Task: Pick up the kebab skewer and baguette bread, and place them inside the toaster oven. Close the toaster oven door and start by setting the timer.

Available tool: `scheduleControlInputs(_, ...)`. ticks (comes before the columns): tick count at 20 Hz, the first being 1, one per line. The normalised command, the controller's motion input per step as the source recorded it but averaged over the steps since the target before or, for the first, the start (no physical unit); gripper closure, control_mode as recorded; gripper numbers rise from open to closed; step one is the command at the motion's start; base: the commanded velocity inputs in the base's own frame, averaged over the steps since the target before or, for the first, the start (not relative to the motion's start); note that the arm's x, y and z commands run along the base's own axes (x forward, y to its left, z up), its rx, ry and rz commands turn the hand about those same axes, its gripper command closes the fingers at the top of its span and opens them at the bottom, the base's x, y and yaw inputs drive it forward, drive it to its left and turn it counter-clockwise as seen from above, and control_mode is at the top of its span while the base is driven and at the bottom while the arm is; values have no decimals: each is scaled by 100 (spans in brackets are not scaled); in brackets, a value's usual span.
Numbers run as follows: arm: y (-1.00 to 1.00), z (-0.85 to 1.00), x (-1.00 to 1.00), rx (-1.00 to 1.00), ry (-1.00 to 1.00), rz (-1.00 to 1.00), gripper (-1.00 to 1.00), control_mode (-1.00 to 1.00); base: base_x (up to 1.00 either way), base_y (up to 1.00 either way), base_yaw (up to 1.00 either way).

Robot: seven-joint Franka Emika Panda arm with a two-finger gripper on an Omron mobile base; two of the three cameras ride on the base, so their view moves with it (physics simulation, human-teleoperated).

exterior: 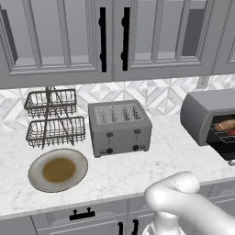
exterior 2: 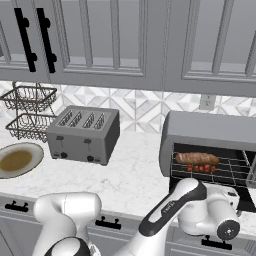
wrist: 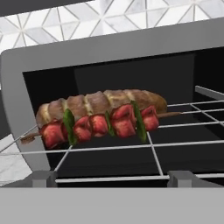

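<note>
Marble counter, grey cabinets above. My gripper (wrist: 112,177) is spread wide w/ nothing in it, facing straight into the toaster oven (exterior 2: 210,132). On the rack just ahead of the tips: 1 baguette bread (wrist: 103,103), w/ 1 kebab skewer (wrist: 103,124) touching its near side. Door seems down; can't see it properly. Risk, I reckon: closing the door from below, I could clip the rack & jolt both items. Off to the side: 1 toaster (exterior: 119,126), 1 plate (exterior: 57,170).

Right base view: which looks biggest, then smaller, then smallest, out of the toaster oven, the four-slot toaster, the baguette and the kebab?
1. toaster oven
2. four-slot toaster
3. baguette bread
4. kebab skewer, thinner than the bread, though close in length.
</note>
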Motion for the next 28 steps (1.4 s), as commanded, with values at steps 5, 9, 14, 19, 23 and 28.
scheduleControlInputs(5,0,0,6,0,0,0,-100,-100,0,0,0)
scheduleControlInputs(9,0,-3,13,0,0,0,-100,-100,0,0,0)
scheduleControlInputs(14,0,-3,22,0,0,0,-100,-100,0,0,0)
scheduleControlInputs(19,0,0,33,0,0,0,-100,-100,0,0,0)
scheduleControlInputs(23,0,0,29,0,0,0,-100,-100,0,0,0)
scheduleControlInputs(28,0,0,31,0,0,0,-100,-100,0,0,0)
